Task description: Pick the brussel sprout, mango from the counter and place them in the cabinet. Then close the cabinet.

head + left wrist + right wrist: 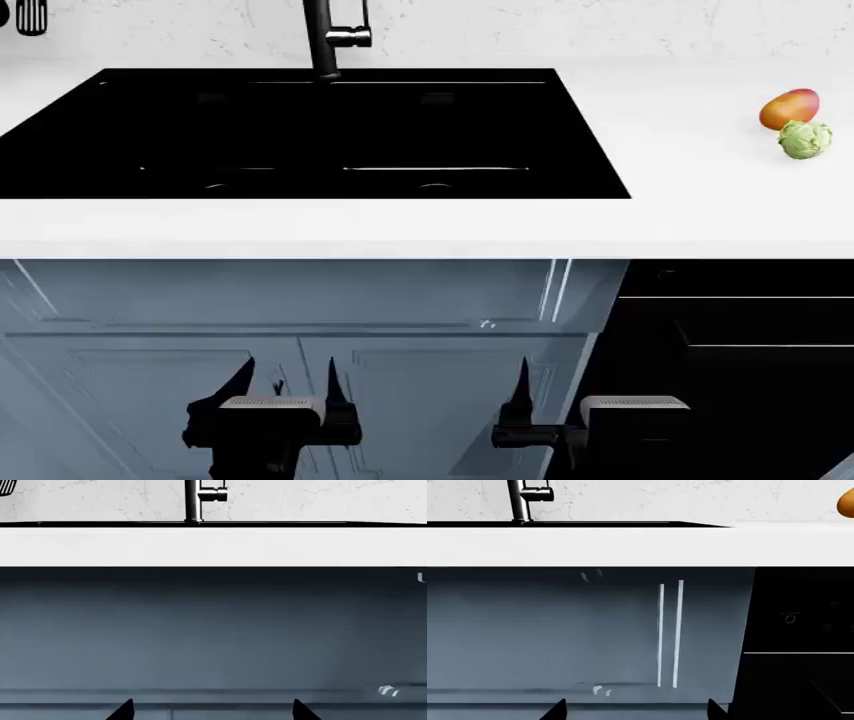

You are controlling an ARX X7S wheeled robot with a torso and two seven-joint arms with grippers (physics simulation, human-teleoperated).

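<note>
- Your left gripper [287, 385] sits low in front of the blue-grey cabinet doors [307, 330], below the table edge. Its dark fingers [240, 380] point up and stand apart, nothing between them. In the left wrist view you only get the two tips [123, 710] poking in, also spread.
- Your right gripper [547, 400] is just beside it, in front of the seam where the blue doors meet the black appliance front [734, 350]. One finger [522, 385] sticks up clearly in the head view; the right wrist view shows both tips [557, 709] spread wide, holding nothing.
- Straight above your hands is the white table [694, 170] with the big black sink [307, 130] sunk into it and a dark faucet [327, 40] at the back against the marbled wall [601, 25].
- The mango [789, 108] lies on the table far to your right, well apart from both grippers. Its long axis is tilted, the redder end up toward the wall and to the right, the orange end down-left.
- The brussel sprout [805, 139] sits touching or just about touching the mango, on the side nearer you. It's round, so no real pointing direction.
- The right wrist view catches only an orange sliver of mango [847, 502] at the frame edge.
</note>
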